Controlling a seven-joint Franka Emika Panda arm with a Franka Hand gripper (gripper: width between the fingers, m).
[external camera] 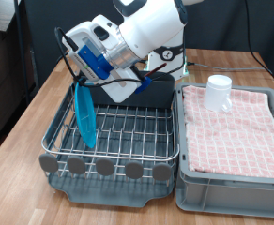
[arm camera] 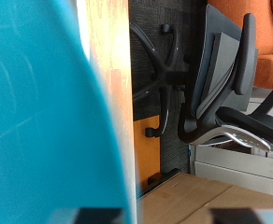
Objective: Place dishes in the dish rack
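We count one light-blue plate point(external camera: 84, 114) standing on edge in the dish rack point(external camera: 118, 131), gripper point(external camera: 81, 82) clenched on its top rim, and one white mug point(external camera: 219, 92) on the checked cloth point(external camera: 240, 131).

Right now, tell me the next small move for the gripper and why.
Probably open to let go: the gripper holds the light-blue plate on edge, its lower rim between the wires of the dish rack, so releasing it there seems safest.

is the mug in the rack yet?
No, the white mug sits upside down on the checked cloth in the grey crate.
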